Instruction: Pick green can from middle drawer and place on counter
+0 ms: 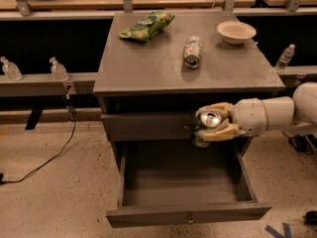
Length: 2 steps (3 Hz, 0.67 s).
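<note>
My gripper comes in from the right on a white arm and is shut on the green can, whose silver top faces the camera. It holds the can in the air, above the right back part of the open middle drawer and in front of the closed drawer front above it. The can is below the front edge of the counter. The drawer tray shows nothing inside.
On the counter lie a paler white-and-green can on its side, a green snack bag and a beige bowl. Bottles stand on the side ledges. A cable runs over the floor at left.
</note>
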Tool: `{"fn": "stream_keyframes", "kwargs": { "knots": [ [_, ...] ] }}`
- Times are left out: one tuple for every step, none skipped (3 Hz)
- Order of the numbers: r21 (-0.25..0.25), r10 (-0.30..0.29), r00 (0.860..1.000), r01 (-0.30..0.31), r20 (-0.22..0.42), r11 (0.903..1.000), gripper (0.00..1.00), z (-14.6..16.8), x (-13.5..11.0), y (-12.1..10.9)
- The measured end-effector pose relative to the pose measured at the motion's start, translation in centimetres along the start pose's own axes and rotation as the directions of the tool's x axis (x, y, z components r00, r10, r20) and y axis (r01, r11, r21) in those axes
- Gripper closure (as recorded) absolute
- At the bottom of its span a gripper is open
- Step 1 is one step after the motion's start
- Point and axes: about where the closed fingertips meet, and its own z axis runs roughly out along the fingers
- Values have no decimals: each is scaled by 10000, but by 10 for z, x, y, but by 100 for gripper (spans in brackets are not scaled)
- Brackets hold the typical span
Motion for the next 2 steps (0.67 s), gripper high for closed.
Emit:
{"fn": "stream_keyframes", "kwargs": {
  "knots": [
    [31,-475,9988,476,-71,9989,100,-12,-48,-18],
    [133,-435,9985,431,342,9990,100,-24,-86,-44]
  ]
}}
